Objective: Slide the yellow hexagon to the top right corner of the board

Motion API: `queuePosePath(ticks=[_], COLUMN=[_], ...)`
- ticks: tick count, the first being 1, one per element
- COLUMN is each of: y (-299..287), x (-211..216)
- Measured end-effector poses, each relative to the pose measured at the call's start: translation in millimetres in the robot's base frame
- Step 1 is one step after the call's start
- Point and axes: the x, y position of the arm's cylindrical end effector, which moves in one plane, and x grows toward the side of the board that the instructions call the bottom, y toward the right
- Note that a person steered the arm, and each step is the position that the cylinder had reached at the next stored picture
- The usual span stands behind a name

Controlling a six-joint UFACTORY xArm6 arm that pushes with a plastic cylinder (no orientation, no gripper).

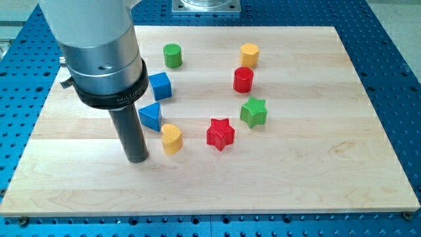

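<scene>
Camera view. A wooden board point(316, 171) lies on a blue perforated table point(395, 39). The arm point(99, 46) enters from the view's top left and ends in a straight dark rod; my tip point(137, 160) rests on the board in its lower left part. The rod carries no jaws — nothing opens or closes, and the tip holds nothing.

Nearest the tip, just to the view's right, stands a yellow heart-shaped block point(172, 139); a narrow gap seems to separate the two, though the angle makes this uncertain. Above the heart, close against the rod's right side, sits a blue triangular block point(151, 116), and above that a blue cube point(160, 85), partly overlapped by the arm's collar.

The yellow hexagon point(249, 54) stands in the upper middle of the board, well apart from the tip and well short of the top right corner. Directly below it is a red cylinder point(243, 79). Further down lie a green star point(253, 112) and, to its lower left, a red star point(220, 133). A green cylinder point(172, 55) stands near the top edge — left of the hexagon.
</scene>
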Motion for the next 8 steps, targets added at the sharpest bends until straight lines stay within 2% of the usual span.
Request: queuePosePath(ticks=[5,6,7,8], y=[1.8,52.3,99.3,103.1], x=[-1.9,-47.9,-122.5,-181.1])
